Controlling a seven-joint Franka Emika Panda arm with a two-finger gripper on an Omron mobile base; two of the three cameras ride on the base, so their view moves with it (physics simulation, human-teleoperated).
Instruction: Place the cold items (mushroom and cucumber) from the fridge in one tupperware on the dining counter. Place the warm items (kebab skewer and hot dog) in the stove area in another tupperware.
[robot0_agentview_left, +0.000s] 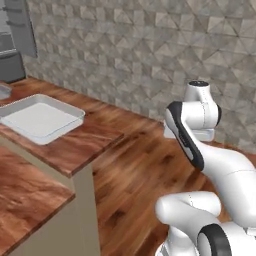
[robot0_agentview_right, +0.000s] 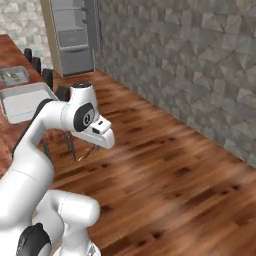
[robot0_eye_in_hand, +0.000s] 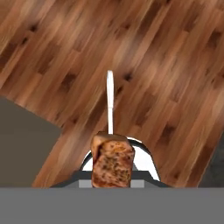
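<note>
Seen from the hand camera, the gripper (robot0_eye_in_hand: 113, 173) at the bottom centre of the frame is clamped on the kebab skewer (robot0_eye_in_hand: 112, 162): a brown, seared chunk of meat sits right at the bottom edge, and the thin pale stick rises from it toward the middle of the frame, above a reddish-brown plank floor (robot0_eye_in_hand: 144, 65). A flat grey-brown panel fills the lower left of that view.

In the left base view the white arm (robot0_agentview_left: 210, 165) climbs from the lower right corner and bends at frame centre right, over the same plank floor. At the left of that frame stands the dining counter (robot0_agentview_left: 75, 145), its wood worktop stepped in two levels above beige side panels. On the upper level, in the upper left, lies another tupperware (robot0_agentview_left: 40, 120), a wide shallow white tub, with nothing visible inside it. A grey rim of a second object shows at the far left edge, too cropped to identify.

In the right base view the arm rises from the lower left, its wrist turned down at frame centre left; the fingers themselves are too small there to judge. The white tub appears at the left edge, with dark stools just beyond it. Farthest away, at the top of that frame, the fridge (robot0_agentview_right: 74, 35) stands open against the patterned stone wall (robot0_agentview_right: 190, 65), grey shelves and drawers showing.
</note>
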